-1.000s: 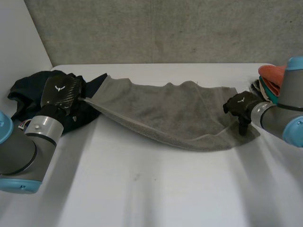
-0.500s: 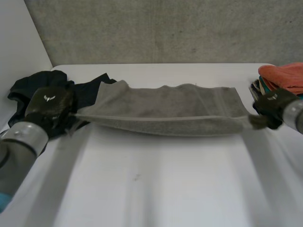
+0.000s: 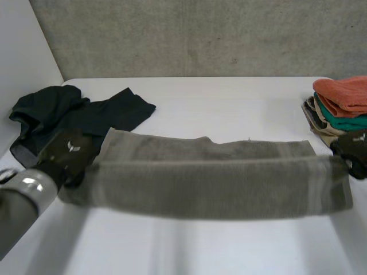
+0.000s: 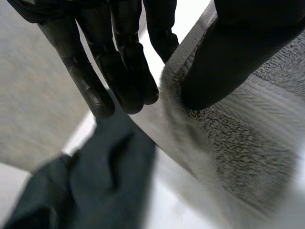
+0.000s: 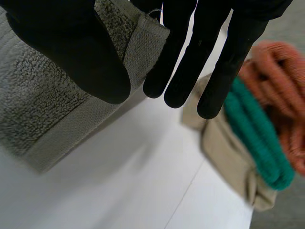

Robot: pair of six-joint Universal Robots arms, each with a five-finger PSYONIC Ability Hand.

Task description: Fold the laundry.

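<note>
- 1 grey terry towel (image 3: 212,183) (image 4: 248,143) (image 5: 43,109), pulled lengthwise across lower centre of head view over white worktop (image 3: 229,109); one end in each hand.
- L hand (image 3: 69,154) (image 4: 128,57), lower left: thumb & fingers pinch towel's left end. Small white emblem (image 3: 71,146) on its back, too small to read.
- R hand (image 3: 355,150) (image 5: 66,52), right edge: thumb on corner hem, fingers straight behind it, pinching.
- 1 dark crumpled garment (image 3: 74,114) (image 4: 95,181), upper left, near towel's left end.
- 1 stack of folded cloths (image 3: 344,106) (image 5: 257,138), upper right: orange, green, beige, dark; at least 4 counted.
</note>
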